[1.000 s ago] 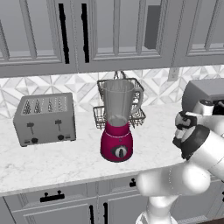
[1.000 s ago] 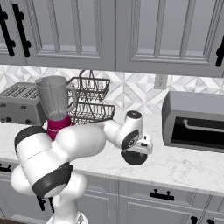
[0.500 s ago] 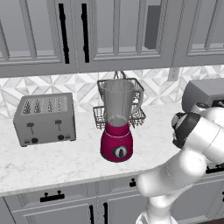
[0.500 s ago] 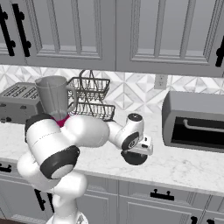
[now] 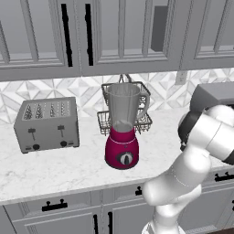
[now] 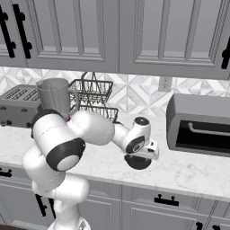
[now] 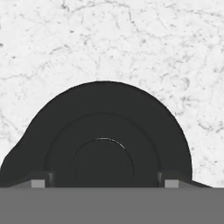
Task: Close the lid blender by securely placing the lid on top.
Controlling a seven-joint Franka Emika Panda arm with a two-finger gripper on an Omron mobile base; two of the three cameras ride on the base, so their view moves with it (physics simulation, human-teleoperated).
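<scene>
1. The tall blender with the rounded magenta base (image 5: 121, 151) stands upright on the white marble table (image 5: 55, 171), its round dark dial facing forward and its clear greyish tapered jar open at the top, with no cap on its mouth.
2. In the right base view the same blender (image 6: 55, 96) shows behind the arm's white shoulder, its jar rising above it.
3. A grey four-slot toaster (image 5: 46, 124) sits on the table near the blender, on its left in the left base view, and apart from it.
4. A dark two-tier wire basket rack (image 5: 130, 119) stands just behind the blender, against the patterned wall tiles.
5. The small, nearly black, round flattish lid (image 6: 138, 161) lies flat on the table, well to the right of the blender and in front of a grey toaster oven (image 6: 200, 125).
6. The white arm reaches low over the table, and its hand hangs straight above the lid, pointing down.
7. In the hand view the lid (image 7: 103, 135) sits right under the camera, showing concentric rings around a raised round centre.
8. The gripper (image 7: 103, 183) has its two small dark fingers (image 7: 38, 183) on either side of the lid's centre, spread wide.
9. Whether the fingers press on the lid or stand free of it, I cannot tell.
10. The lid rests on the marble, not lifted.
</scene>
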